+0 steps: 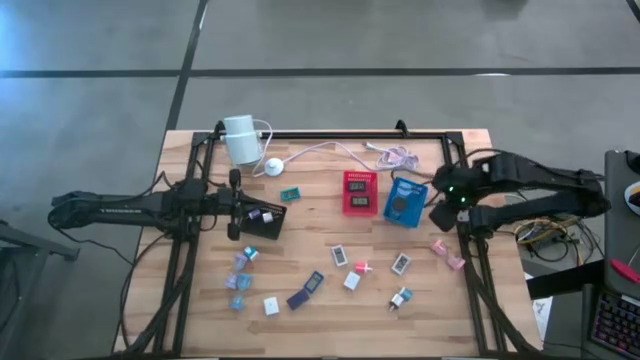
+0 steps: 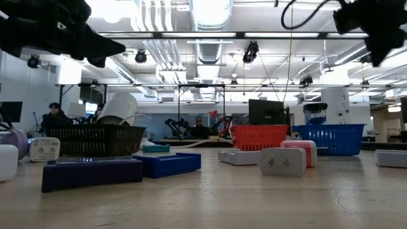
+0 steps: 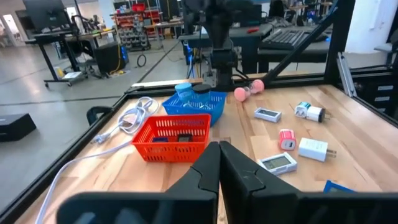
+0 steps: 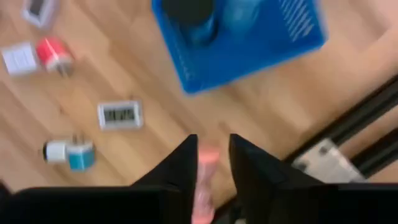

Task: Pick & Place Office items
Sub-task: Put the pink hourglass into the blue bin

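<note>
Hovering beside the blue mesh tray (image 4: 239, 37), the right gripper (image 4: 213, 163) stands slightly parted, a small pink plastic item (image 4: 203, 186) on the table below it. Risk: weak contact could drop it.

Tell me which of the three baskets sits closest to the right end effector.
The blue plastic mesh basket. It sits beside the right end effector at the table's right side; the red basket is further left, the black one under the left arm.

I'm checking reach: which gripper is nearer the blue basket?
Right. The right gripper hovers just beside the blue basket; the left gripper is far across the table, over the black basket.
</note>
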